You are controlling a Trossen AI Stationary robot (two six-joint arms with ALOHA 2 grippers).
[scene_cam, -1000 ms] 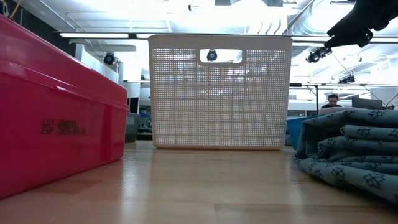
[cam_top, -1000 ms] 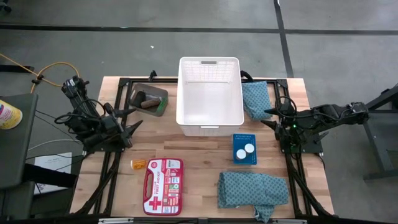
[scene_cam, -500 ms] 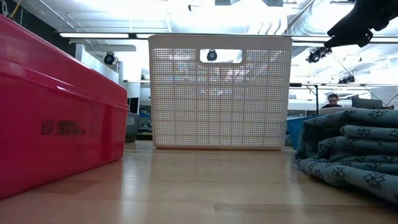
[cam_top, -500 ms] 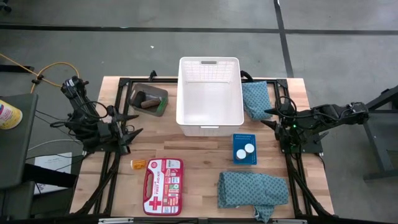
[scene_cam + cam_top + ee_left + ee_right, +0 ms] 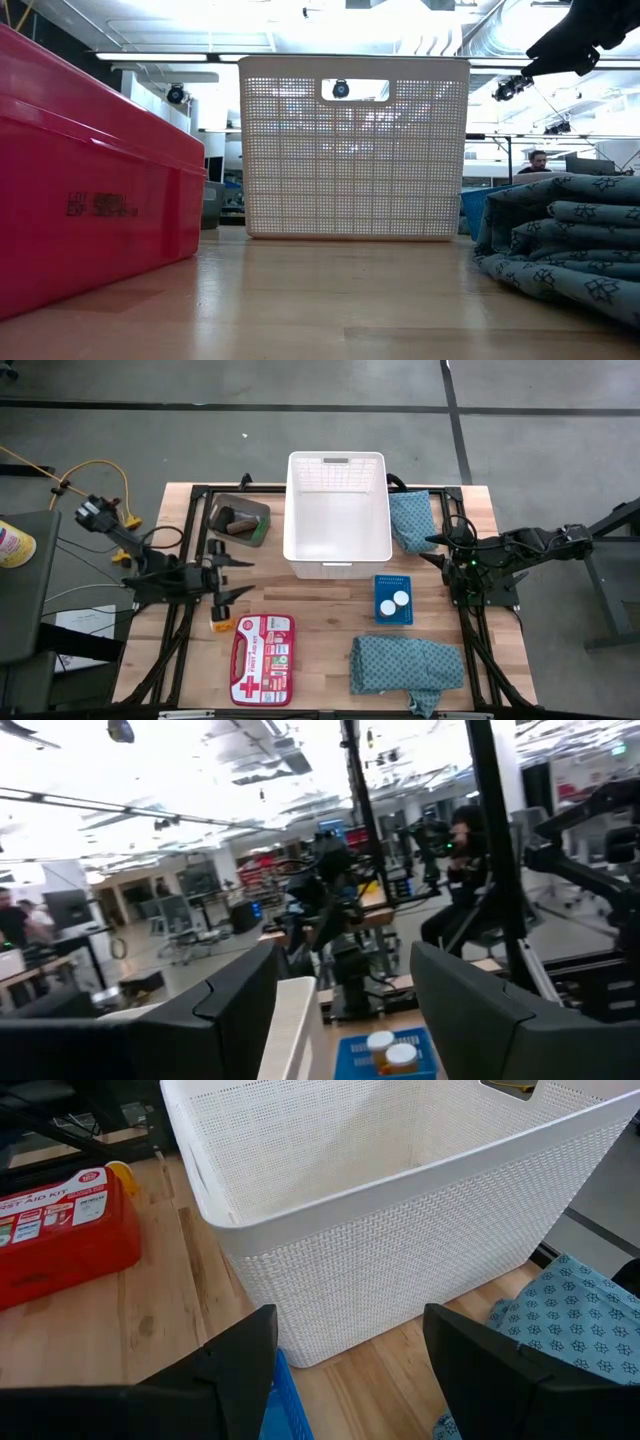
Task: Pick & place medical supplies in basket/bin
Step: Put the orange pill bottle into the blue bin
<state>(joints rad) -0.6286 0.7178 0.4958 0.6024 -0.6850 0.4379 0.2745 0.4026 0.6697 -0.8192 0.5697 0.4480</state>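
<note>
The white basket [image 5: 337, 510] stands at the table's far middle. Left of it is the small dark bin [image 5: 238, 520], holding a brown roll and a green piece. One teal cloth [image 5: 410, 520] lies right of the basket and another [image 5: 405, 665] lies near the front edge. White caps sit on a blue tray [image 5: 393, 600]. The orange bottle [image 5: 218, 626] lies by the left edge. My left gripper [image 5: 245, 577] [image 5: 343, 960] hovers open just beyond the bottle, pointing toward the table's right. My right gripper [image 5: 428, 550] [image 5: 348, 1320] waits open right of the basket.
A red first aid kit [image 5: 262, 645] lies at the front left, beside the orange bottle. Bare wood shows between the kit, the basket's near wall [image 5: 400, 1250] and the blue tray. Black frame rails run along both side edges of the table.
My left arm has swung in from the table's left edge toward its right. Its gripper has turned to point across the table and now hangs over the wood just beyond the orange bottle.
</note>
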